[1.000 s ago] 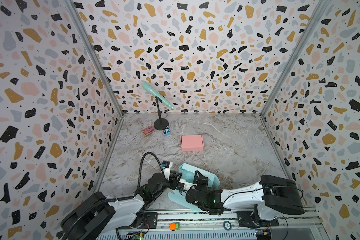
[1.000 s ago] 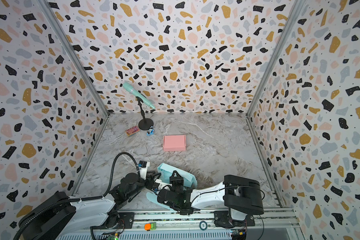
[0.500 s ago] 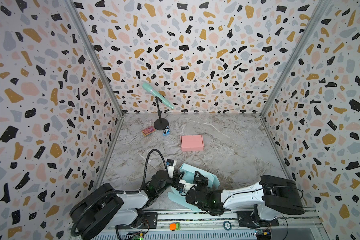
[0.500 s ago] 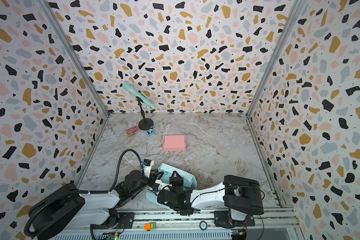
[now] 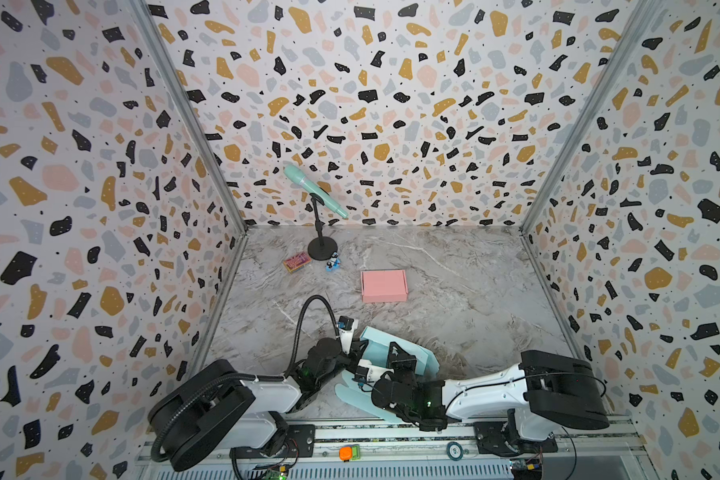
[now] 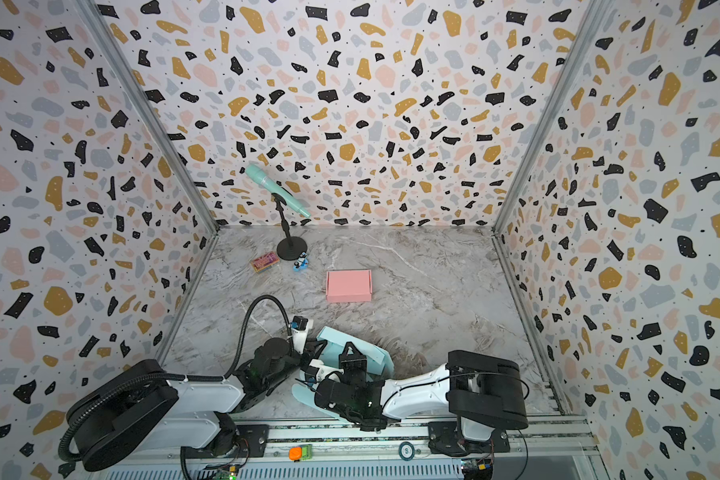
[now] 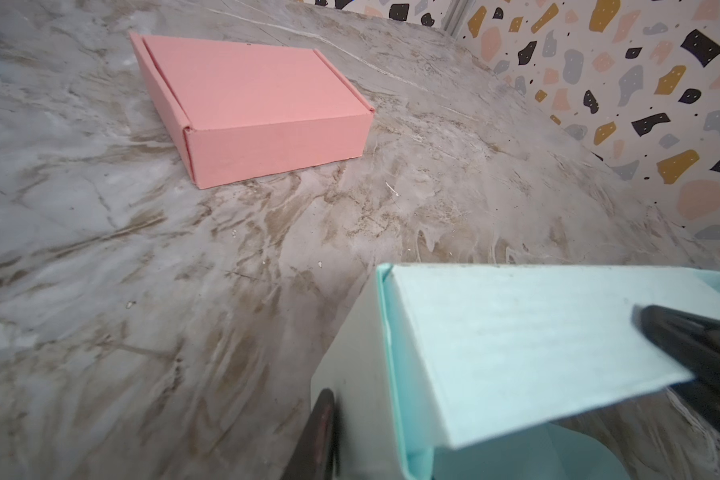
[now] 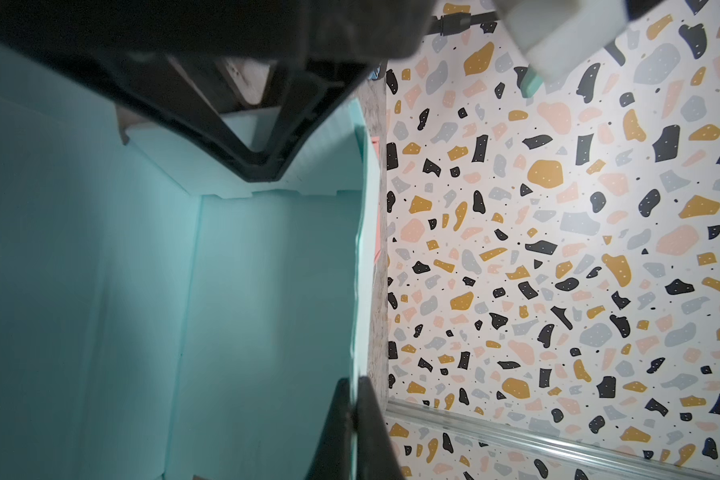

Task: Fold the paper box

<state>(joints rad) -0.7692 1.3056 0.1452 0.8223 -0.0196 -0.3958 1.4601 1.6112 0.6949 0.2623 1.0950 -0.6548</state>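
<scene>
The teal paper box [image 5: 418,354] [image 6: 376,353] stands half-folded at the front centre of the floor, with a loose flap spread toward the front rail. My left gripper [image 5: 356,354] [image 6: 311,351] is at its left wall. In the left wrist view one dark finger [image 7: 325,424] presses the wall's pale outer face, and the other shows at the right. My right gripper [image 8: 355,415] [image 5: 395,351] is shut on a thin side wall of the box [image 8: 267,291]. The left gripper's [image 8: 262,174] fingers are still slightly apart at the left wall.
A folded pink box [image 5: 384,286] [image 6: 348,285] [image 7: 246,108] lies mid-floor behind the teal one. A teal microphone on a black stand [image 5: 320,249], a small patterned card [image 5: 297,262] and a small blue toy [image 5: 332,263] sit at the back left. Terrazzo walls close three sides.
My left arm has reached forward to the teal box and its jaws have closed in on the left wall. The right gripper and the box have stayed put.
</scene>
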